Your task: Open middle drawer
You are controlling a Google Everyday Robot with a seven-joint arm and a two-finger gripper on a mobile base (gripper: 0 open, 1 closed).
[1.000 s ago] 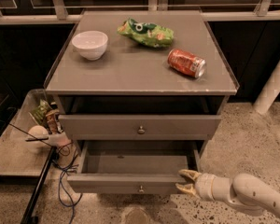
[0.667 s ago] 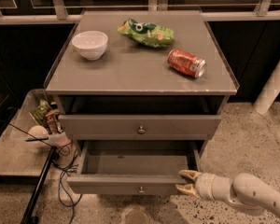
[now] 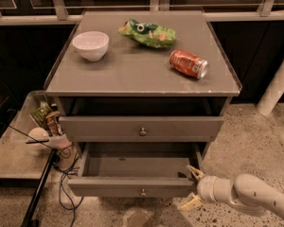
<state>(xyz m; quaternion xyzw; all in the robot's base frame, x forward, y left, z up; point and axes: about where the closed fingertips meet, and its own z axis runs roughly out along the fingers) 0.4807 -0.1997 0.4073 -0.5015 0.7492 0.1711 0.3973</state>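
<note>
Checking the middle drawer (image 3: 113, 187): it sat pulled out below the shut top drawer (image 3: 109, 126). We saw the gripper (image 3: 193, 189) at its right front corner, fingers spread, clamping nothing. Risk: pulling off-centre there could rack and jam it.

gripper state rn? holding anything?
Gripper: open, holding nothing. It sits at the right end of the pulled-out middle drawer front, one finger above the front and one below.
</note>
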